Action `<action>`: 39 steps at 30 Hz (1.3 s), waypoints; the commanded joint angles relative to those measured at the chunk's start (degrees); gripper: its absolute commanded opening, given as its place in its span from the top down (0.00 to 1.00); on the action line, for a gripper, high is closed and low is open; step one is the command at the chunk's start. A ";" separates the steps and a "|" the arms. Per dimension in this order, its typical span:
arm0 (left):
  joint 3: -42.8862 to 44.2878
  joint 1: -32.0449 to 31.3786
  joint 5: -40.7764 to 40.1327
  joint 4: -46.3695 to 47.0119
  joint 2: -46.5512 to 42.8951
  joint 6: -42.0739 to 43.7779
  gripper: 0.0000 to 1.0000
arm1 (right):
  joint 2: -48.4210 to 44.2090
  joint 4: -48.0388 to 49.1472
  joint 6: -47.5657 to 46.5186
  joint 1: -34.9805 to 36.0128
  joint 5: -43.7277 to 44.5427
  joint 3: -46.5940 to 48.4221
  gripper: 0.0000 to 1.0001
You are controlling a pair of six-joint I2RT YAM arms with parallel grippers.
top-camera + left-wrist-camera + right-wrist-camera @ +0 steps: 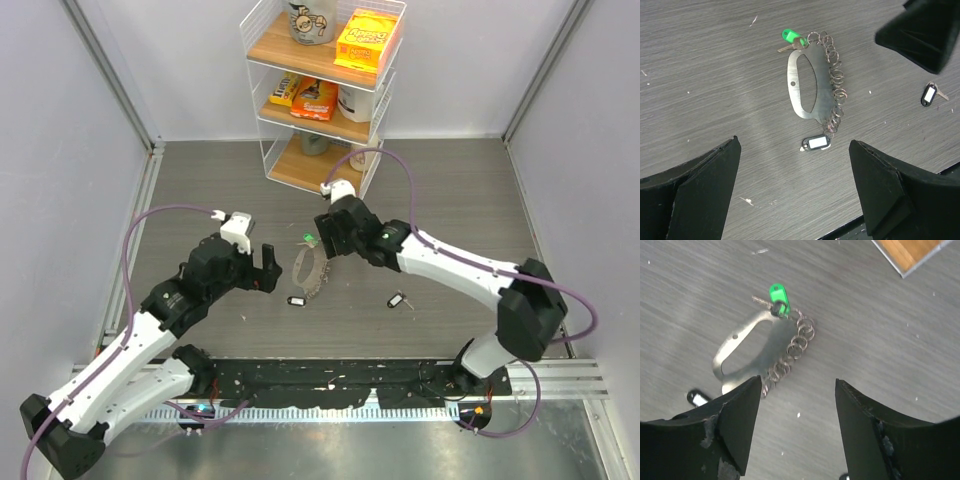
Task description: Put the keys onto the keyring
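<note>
There's the keyring (314,268), flat on the middle of the desk (450,190), its long axis running far to near and its green tag (789,36) end pointing at the shelf (285,165). One key (817,143) sits just beside the near end; the other (929,94) lies well off to the right. Over it the left gripper (795,145) is spread wide and empty, and the right gripper (797,382) has its jaws apart, holding nothing.

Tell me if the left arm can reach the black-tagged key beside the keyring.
Probably yes: the left claw hangs open facing that black-tagged key, only bare table between, and the right claw is at the keyring's green end.
</note>
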 commanded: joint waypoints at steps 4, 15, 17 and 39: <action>-1.35 -0.25 -0.13 0.11 -4.81 -0.71 0.02 | 8.81 2.08 -9.64 -6.12 -10.04 11.33 0.39; -2.32 -0.16 0.84 0.28 -5.69 -0.45 0.02 | 22.61 -2.58 -21.50 -11.05 -23.67 21.63 0.40; -2.41 -0.25 0.83 0.63 -5.69 -0.45 0.02 | 23.05 -1.80 -21.77 -11.84 -26.04 21.01 0.40; -2.76 -0.16 1.63 1.42 -3.84 -0.10 0.01 | 32.63 -0.47 -21.95 -14.30 -32.37 24.09 0.41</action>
